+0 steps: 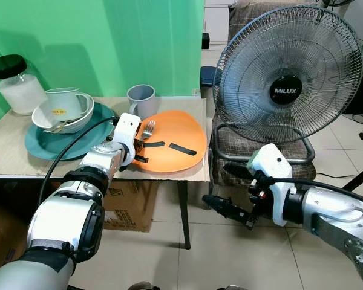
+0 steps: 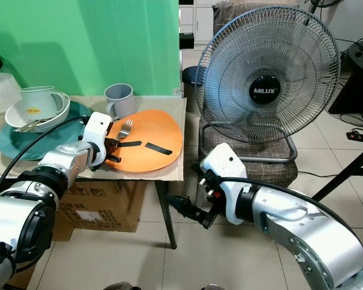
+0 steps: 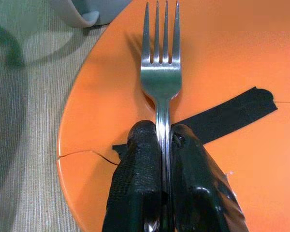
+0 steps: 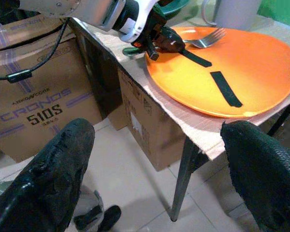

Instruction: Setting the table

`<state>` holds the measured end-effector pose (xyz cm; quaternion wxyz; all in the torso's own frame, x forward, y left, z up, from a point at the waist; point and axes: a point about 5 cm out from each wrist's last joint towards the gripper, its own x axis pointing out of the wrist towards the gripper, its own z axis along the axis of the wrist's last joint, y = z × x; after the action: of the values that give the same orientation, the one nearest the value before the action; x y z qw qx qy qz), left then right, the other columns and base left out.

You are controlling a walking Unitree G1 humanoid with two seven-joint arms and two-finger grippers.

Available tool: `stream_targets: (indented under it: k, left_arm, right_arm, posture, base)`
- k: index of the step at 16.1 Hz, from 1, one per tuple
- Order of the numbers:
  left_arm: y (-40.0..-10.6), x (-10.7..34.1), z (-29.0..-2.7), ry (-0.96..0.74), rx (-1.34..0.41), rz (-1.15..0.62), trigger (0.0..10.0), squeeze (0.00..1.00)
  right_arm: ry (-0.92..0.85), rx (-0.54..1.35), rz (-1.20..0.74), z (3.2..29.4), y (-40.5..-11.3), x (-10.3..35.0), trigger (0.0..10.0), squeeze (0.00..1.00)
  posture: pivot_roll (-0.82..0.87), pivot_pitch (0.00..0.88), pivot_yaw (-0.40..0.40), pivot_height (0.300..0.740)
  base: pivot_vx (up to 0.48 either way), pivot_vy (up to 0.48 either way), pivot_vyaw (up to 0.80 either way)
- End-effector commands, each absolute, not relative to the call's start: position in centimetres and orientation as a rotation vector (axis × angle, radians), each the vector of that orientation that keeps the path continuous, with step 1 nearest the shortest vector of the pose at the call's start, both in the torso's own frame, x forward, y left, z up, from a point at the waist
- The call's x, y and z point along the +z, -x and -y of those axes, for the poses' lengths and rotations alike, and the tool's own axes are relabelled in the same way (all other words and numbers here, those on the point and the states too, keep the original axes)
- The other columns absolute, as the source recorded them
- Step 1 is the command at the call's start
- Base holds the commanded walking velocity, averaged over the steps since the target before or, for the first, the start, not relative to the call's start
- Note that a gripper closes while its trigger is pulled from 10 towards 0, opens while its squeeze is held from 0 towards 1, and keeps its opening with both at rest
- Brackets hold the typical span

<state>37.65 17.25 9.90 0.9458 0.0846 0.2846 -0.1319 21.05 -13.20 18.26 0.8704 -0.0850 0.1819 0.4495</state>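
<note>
Right gripper point(image 1: 225, 209): hangs over the tiled floor beside the table, higher than the tabletop, black fingers point(image 4: 53, 169) spread wide apart and holding nothing.
Box point(image 4: 34, 104): cardboard, under the table.
Left gripper point(image 3: 165, 145): at the plate's near left edge, fingers clamped tight on the fork's handle.
Fork point(image 3: 161, 72): held over the left part of the plate, tines pointing toward the mug.
Plate point(image 1: 178, 136): orange, at the table's right front corner, cracked at the rim, two strips of black tape on it.
Mug point(image 1: 141, 99): grey, just behind the plate.
Dishes point(image 1: 63, 112): white bowl and cup stacked on a teal plate, left of the mug.
Jar point(image 1: 15, 84): black-lidded, far left.
Fan point(image 1: 287, 75): standing right of the table.
</note>
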Motion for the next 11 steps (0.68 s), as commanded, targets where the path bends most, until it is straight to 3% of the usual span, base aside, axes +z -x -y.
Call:
stream_targets:
  k: [1, 11]
  left_arm:
    - [-37.2, 9.1, -17.8, -0.171, -0.264, -0.622, 0.0, 0.0]
    - [-37.9, 10.7, -18.0, -0.148, -0.283, -0.552, 0.0, 0.0]
  right_arm:
    - [0.182, 0.944, -0.368, 13.0, -21.1, 18.4, 10.0, 0.0]
    - [0.181, 0.935, -0.343, 12.6, -21.7, 18.2, 10.0, 0.0]
  posture:
    - [-0.16, 0.0, 0.066, 0.74]
    - [-0.15, 0.0, 0.063, 0.74]
  base:
    - [0.0, 0.0, 0.0]
    - [0.0, 0.0, 0.0]
